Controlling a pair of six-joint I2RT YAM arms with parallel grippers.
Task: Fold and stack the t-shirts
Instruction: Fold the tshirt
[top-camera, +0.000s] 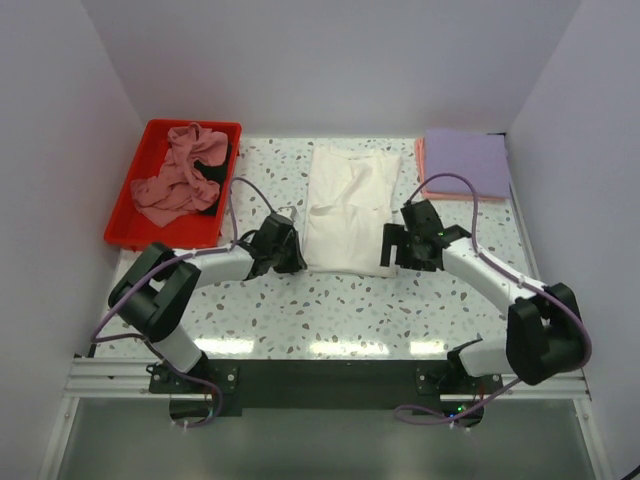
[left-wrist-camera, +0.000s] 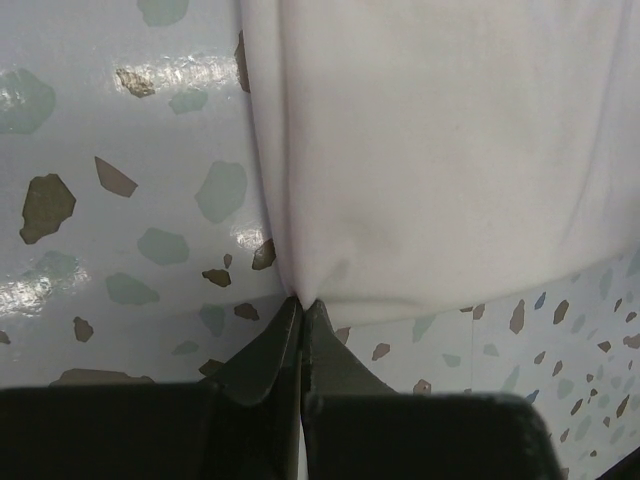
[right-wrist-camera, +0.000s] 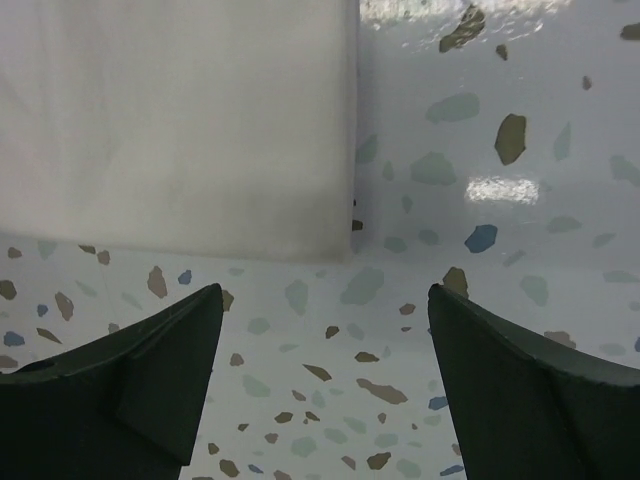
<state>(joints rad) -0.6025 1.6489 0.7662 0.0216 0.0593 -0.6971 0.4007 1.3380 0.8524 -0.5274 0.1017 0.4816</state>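
Note:
A white t-shirt (top-camera: 345, 200) lies folded into a long strip down the middle of the table. My left gripper (top-camera: 297, 262) sits at its near left corner. In the left wrist view the jaws (left-wrist-camera: 302, 302) are shut, pinching the puckered corner of the white cloth (left-wrist-camera: 450, 150). My right gripper (top-camera: 392, 252) is at the near right corner. In the right wrist view it (right-wrist-camera: 325, 292) stands wide open over bare table, with the shirt's corner (right-wrist-camera: 180, 120) just ahead of the gap and untouched. No print shows on the shirt.
A red tray (top-camera: 128, 215) at the back left holds a crumpled dusty-pink shirt (top-camera: 180, 180) over a black one (top-camera: 212, 155). At the back right a folded lavender shirt (top-camera: 465, 160) rests on a salmon-pink one (top-camera: 422, 165). White walls enclose the speckled table (top-camera: 330, 310).

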